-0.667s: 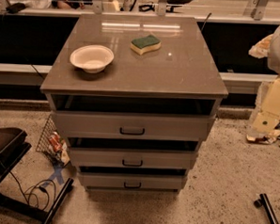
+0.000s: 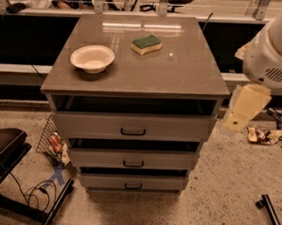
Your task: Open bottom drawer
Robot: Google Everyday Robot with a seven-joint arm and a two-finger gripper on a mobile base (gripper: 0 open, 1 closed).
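The grey cabinet (image 2: 133, 71) has three stacked drawers, each with a small black bar handle. The bottom drawer (image 2: 104, 181) is the lowest and shortest front, with its handle (image 2: 133, 186) at the centre and a dark gap above it. The arm's white housing (image 2: 272, 55) hangs at the upper right. My gripper (image 2: 239, 118) is the cream end piece below the housing. It sits just off the cabinet's right top corner, well above and to the right of the bottom drawer.
A white bowl (image 2: 92, 58) and a green-and-yellow sponge (image 2: 146, 43) lie on the cabinet top. A wire basket with litter (image 2: 53, 143) leans at the cabinet's lower left, with cables and a black stand (image 2: 14, 183) nearby. Wrappers (image 2: 263, 135) and a black bar (image 2: 270, 213) lie on the floor at the right.
The arm and its cream end piece have moved a little left, toward the cabinet's right top corner. The drawers, bowl and sponge have not moved.
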